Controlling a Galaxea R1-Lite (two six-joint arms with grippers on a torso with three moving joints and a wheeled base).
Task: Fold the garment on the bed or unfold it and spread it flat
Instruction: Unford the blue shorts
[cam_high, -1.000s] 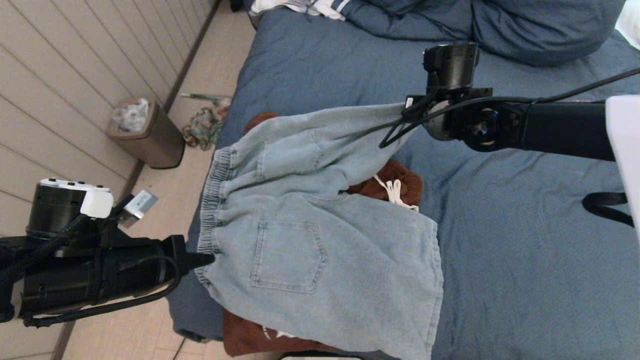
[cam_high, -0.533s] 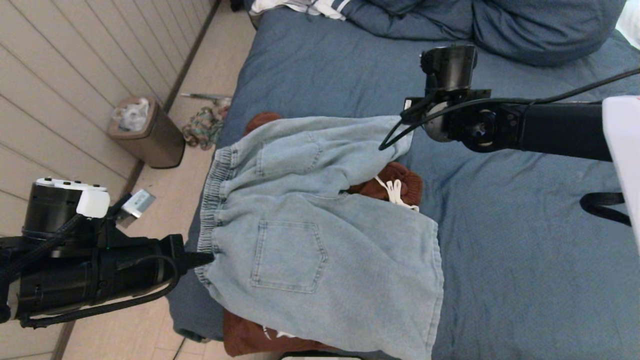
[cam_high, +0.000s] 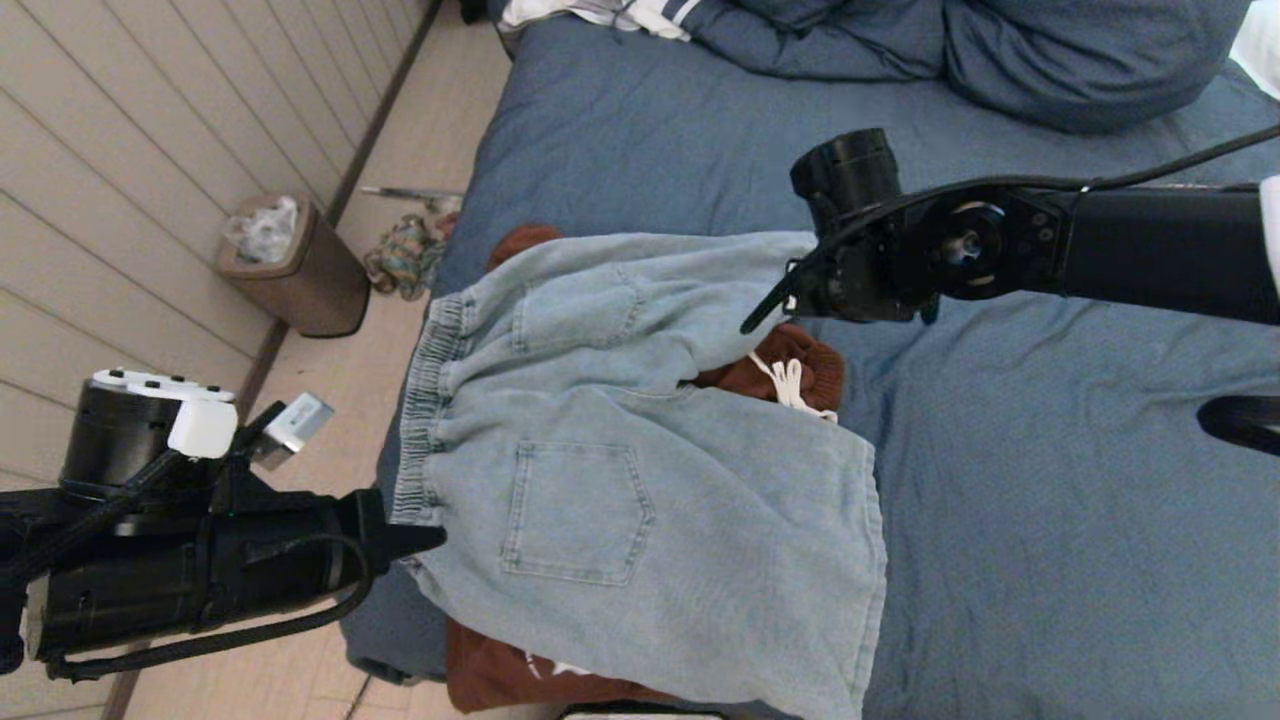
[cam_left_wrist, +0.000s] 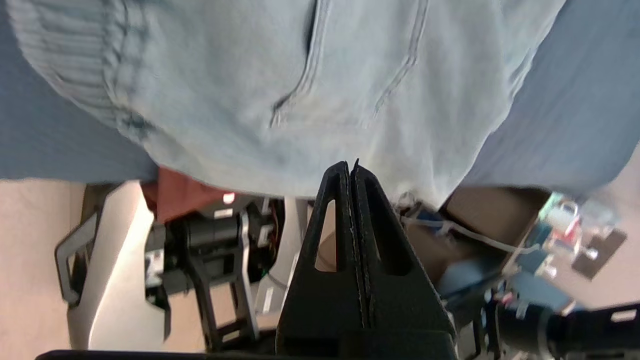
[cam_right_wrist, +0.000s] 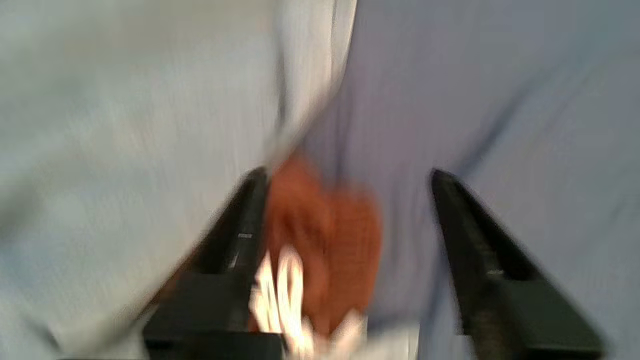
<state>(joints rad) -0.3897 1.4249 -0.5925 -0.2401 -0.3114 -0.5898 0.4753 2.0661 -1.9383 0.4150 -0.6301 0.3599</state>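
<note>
Light-blue denim shorts (cam_high: 620, 470) lie spread, back pocket up, near the left edge of the bed (cam_high: 1050, 500), on top of a rust-brown hooded garment (cam_high: 800, 365) with white drawstrings. My left gripper (cam_high: 435, 538) is shut, and its tips (cam_left_wrist: 351, 167) hover above the waistband corner of the shorts (cam_left_wrist: 320, 75); no cloth shows between the jaws. My right gripper (cam_high: 830, 290) hangs just above the far leg's hem, pointing down. In the right wrist view it (cam_right_wrist: 345, 190) stands open over the brown garment (cam_right_wrist: 325, 225), with the denim (cam_right_wrist: 125, 125) beside one finger.
Rumpled blue bedding (cam_high: 1000, 50) and a white striped garment (cam_high: 600, 12) lie at the head of the bed. A brown trash bin (cam_high: 300, 265) and a small heap of cloth (cam_high: 405, 255) sit on the floor to the left, by the panelled wall.
The right gripper has let go of the far leg's hem, which dropped onto the bed, and its wrist has tipped downward. The left gripper has shifted slightly along the waistband corner.
</note>
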